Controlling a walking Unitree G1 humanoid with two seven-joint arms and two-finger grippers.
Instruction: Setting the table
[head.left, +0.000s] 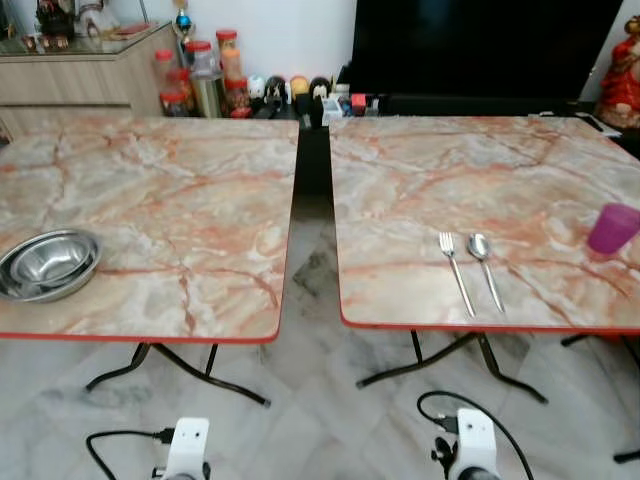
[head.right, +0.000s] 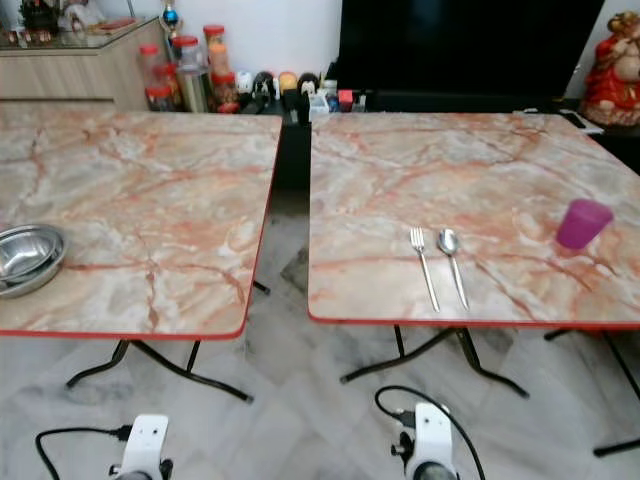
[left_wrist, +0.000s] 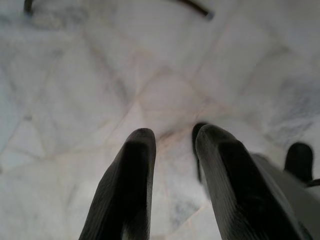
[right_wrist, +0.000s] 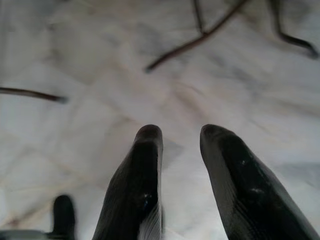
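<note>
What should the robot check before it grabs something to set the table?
1. Fork and spoon side by side, apart, on the right table: ok.
2. Purple cup upright near that table's right edge: ok.
3. Steel bowls on the left table, away from the cutlery: not ok.
4. Left gripper open, holding nothing: ok.
5. Right gripper open, holding nothing: ok.
6. Grippers up at table height: not ok, both point at the floor.
</note>
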